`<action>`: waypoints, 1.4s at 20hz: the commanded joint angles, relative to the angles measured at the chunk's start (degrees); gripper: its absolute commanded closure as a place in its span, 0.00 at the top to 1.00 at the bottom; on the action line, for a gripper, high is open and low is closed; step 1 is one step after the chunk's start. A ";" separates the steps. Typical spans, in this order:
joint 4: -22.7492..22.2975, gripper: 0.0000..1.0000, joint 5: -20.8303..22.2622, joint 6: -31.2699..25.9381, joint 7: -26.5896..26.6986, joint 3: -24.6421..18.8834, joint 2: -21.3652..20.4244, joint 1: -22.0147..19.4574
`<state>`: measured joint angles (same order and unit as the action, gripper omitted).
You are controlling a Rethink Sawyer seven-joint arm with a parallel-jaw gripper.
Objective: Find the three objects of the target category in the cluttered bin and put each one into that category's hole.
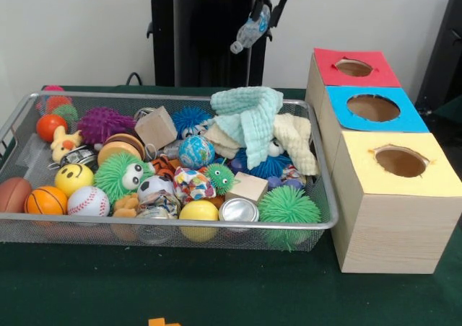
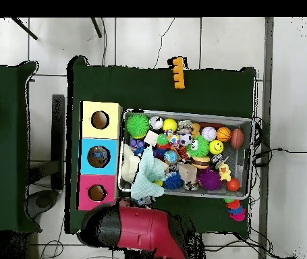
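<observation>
A wire mesh bin (image 1: 14, 120) (image 2: 245, 121) holds a jumble of toys. Among them are a baseball (image 1: 88, 201), a small basketball (image 1: 45, 200), a yellow smiley ball (image 1: 73, 177), green fuzzy balls (image 1: 289, 207), wooden blocks (image 1: 155, 128), metal cans (image 1: 239, 210) and folded cloths (image 1: 249, 117) (image 2: 146, 177). To the right in the front view stand three wooden boxes with holes: red-topped (image 1: 354, 68), blue-topped (image 1: 373, 108) and yellow-topped (image 1: 401, 161). Something dark lies inside the blue hole (image 2: 100, 156). My gripper (image 1: 253, 24) hangs low behind the bin, holding a plastic bottle.
The red arm body (image 2: 142, 233) sits at the table edge beside the pink-topped box (image 2: 96, 193). A small orange piece (image 2: 177, 72) (image 1: 164, 322) lies on the green table outside the bin. Several balls (image 2: 235, 210) rest outside the bin's corner.
</observation>
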<state>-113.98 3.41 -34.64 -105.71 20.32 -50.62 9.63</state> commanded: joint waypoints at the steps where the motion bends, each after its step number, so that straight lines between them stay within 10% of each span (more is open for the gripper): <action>1: -0.43 0.00 -2.73 3.46 -15.39 -0.83 4.91 0.01; 28: -3.37 0.00 -14.64 6.33 -20.17 -5.42 6.76 7.63</action>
<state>-114.25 -6.08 -30.89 -111.52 20.25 -44.15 17.84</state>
